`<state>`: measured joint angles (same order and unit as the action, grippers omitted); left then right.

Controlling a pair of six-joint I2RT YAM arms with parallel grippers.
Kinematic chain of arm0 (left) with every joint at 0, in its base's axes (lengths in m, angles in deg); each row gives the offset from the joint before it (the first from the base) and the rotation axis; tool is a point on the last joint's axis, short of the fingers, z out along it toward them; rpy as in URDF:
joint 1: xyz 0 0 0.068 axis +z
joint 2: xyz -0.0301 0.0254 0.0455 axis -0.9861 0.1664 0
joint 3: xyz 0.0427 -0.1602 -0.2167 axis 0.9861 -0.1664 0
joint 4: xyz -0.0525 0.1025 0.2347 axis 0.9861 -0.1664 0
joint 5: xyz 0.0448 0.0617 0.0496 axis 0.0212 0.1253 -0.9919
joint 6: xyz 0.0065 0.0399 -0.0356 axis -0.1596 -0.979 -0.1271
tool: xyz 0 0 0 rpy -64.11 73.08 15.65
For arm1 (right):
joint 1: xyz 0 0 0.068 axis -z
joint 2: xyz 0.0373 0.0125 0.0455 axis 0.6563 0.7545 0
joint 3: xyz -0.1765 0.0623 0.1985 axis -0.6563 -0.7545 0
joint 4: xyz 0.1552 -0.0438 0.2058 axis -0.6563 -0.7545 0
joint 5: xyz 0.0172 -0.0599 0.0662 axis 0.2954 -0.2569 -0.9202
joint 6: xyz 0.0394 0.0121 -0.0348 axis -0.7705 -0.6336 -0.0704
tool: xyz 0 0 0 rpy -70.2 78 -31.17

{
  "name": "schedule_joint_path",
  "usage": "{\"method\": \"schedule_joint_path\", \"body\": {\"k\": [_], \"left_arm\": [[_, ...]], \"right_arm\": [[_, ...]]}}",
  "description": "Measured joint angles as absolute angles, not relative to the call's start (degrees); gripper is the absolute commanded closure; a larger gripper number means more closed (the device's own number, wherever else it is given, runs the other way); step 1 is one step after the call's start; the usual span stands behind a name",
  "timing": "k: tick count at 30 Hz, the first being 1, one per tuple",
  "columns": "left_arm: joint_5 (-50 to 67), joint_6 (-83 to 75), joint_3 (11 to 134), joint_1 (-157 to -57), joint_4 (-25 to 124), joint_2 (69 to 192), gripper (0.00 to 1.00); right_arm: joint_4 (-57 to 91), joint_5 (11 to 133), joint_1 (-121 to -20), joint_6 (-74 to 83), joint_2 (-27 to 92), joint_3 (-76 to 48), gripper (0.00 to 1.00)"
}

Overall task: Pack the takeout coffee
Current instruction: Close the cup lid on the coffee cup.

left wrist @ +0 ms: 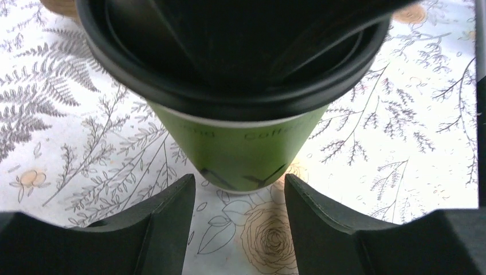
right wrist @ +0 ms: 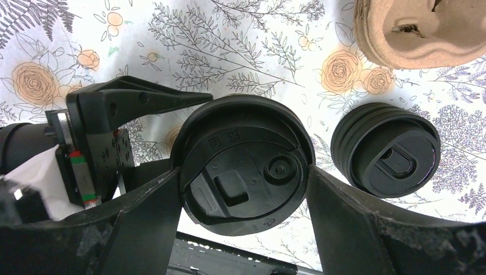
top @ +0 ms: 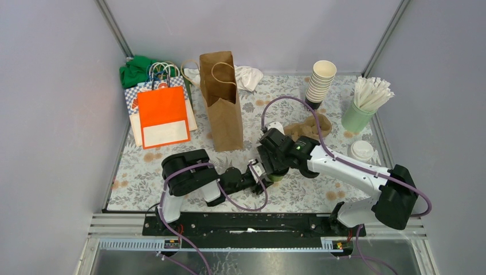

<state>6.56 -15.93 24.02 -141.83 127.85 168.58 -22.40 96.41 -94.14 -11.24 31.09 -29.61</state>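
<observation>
One takeout coffee (left wrist: 240, 149), a light-green cup under a black lid (right wrist: 246, 137), stands on the floral table cover near the front middle (top: 279, 177). My right gripper (right wrist: 245, 171) comes down over it, one finger pressed to each side of the lid's rim. My left gripper (left wrist: 239, 179) lies low on the table and reaches in from the left. It is open, its fingers (left wrist: 172, 217) flanking the cup's base with a gap on each side. In the top view the right gripper (top: 275, 163) covers most of the cup.
A stack of black lids (right wrist: 387, 152) sits right of the cup, with a cardboard cup carrier (top: 309, 126) behind it. A brown paper bag (top: 220, 100) stands upright at centre back, an orange bag (top: 163, 117) to its left. Cream cups (top: 321, 83), a stick-filled cup (top: 367, 106) and a white lid (top: 361, 150) occupy the right.
</observation>
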Motion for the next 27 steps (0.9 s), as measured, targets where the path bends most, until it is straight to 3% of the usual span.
{"method": "schedule_joint_path", "body": {"k": [12,13,17,27], "left_arm": [[5.5,-14.9,23.7,-141.5,126.0,168.7,0.36],[5.4,-14.8,23.7,-141.5,126.0,168.7,0.33],[4.5,-14.9,23.6,-141.5,125.7,168.5,0.03],[2.6,-15.8,18.4,-142.0,127.5,162.2,0.01]], "right_arm": [[-21.5,99.6,-95.5,-13.3,31.2,-30.2,0.14],[-21.5,99.6,-95.5,-13.3,31.2,-30.1,0.13],[-21.8,99.6,-95.6,-13.1,31.3,-29.6,0.13],[-21.4,99.1,-96.4,-12.8,32.8,-27.9,0.14]]}}
